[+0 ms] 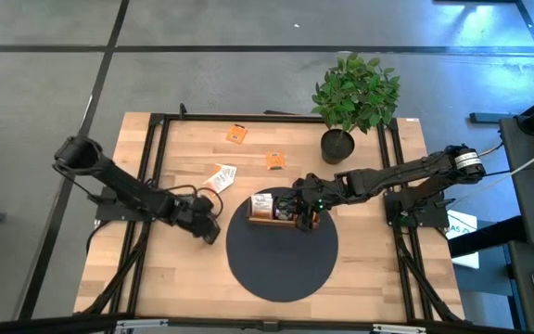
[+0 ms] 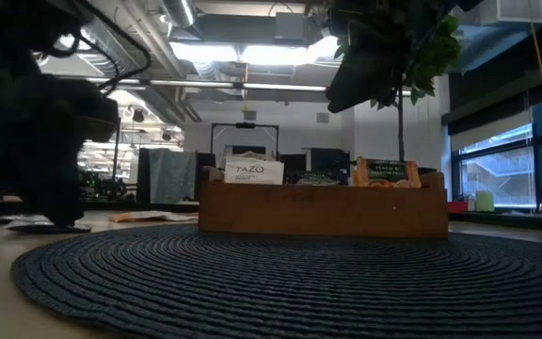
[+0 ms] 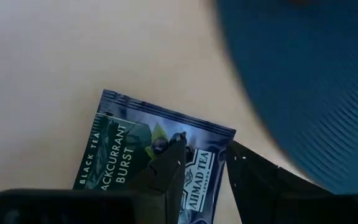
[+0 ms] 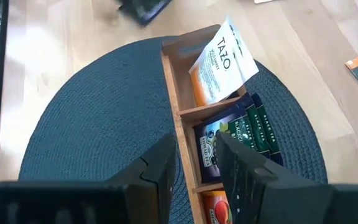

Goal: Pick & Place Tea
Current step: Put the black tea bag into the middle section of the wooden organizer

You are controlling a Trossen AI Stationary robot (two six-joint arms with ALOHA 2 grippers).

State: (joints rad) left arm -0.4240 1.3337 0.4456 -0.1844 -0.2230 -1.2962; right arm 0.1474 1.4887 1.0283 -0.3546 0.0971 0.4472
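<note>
The left gripper [image 3: 204, 158], at centre-left of the high view, holds a dark Ahmad sachet [image 3: 135, 152] just above the table [image 1: 156, 288] beside the mat [image 1: 281, 264]. The sachet's long axis runs roughly between the fingers. The right gripper [image 4: 197, 155], jaws apart and empty, hovers over the wooden tray [image 4: 174, 93].

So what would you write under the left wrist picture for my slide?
Left end effector holding a dark blackcurrant tea bag just above the wooden table, beside the round mat.
</note>
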